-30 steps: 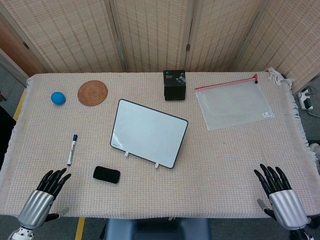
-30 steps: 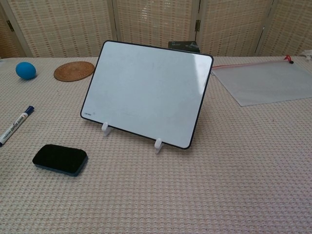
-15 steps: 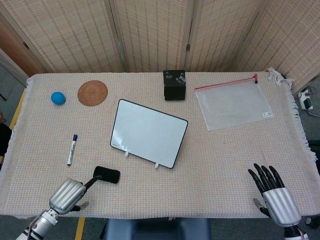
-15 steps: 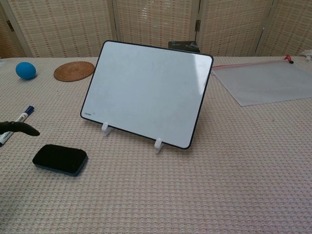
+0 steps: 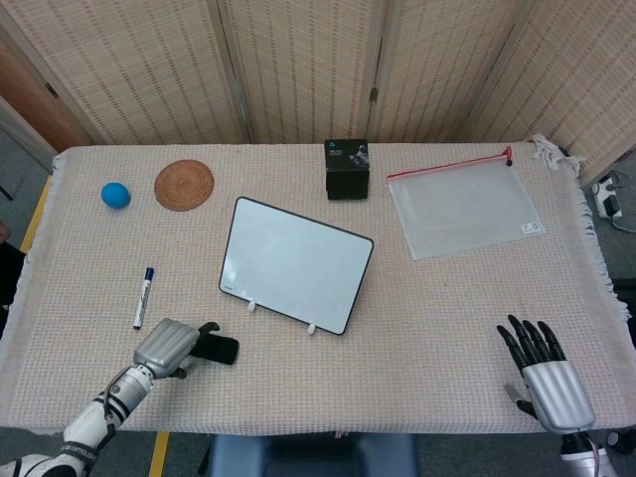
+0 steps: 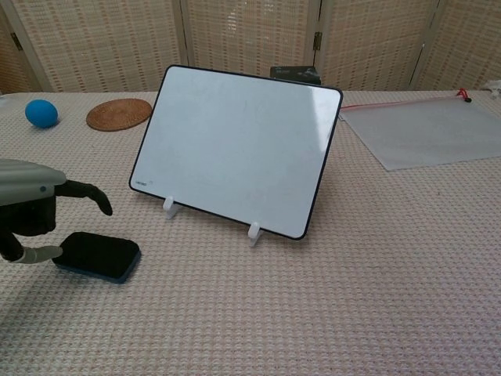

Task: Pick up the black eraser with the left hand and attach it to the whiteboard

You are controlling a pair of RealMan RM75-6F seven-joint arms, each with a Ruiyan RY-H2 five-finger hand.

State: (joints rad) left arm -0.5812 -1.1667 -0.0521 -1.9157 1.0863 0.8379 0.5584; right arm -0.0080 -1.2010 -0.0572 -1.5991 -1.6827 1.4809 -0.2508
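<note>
Left hand: the left hand (image 5: 171,346) is seen low at the near left of the worktop (image 5: 447,318), placed over the left end of the black eraser (image 5: 219,349). In the chest view the hand (image 6: 27,205) is shown with its fingers (image 6: 88,194) arched above the eraser (image 6: 100,255) and a thumb tip laid against the eraser's left edge; nothing is yet gripped or lifted.
Black eraser: it is seen lying flat on the worktop, just in front of the whiteboard's left corner and apart from it.
Whiteboard: the whiteboard (image 5: 296,263) is shown propped at a backward tilt on two small white feet near the middle of the worktop; in the chest view its face (image 6: 235,145) is seen blank.
Right hand: the right hand (image 5: 542,370) is pictured at the near right edge, fingers spread and nothing held.
Other items: a marker pen (image 5: 143,296) is seen left of the whiteboard, with a blue ball (image 5: 115,195) and a round woven coaster (image 5: 184,185) at the far left, a black box (image 5: 347,169) behind the board and a clear zip pouch (image 5: 465,207) at the far right.
</note>
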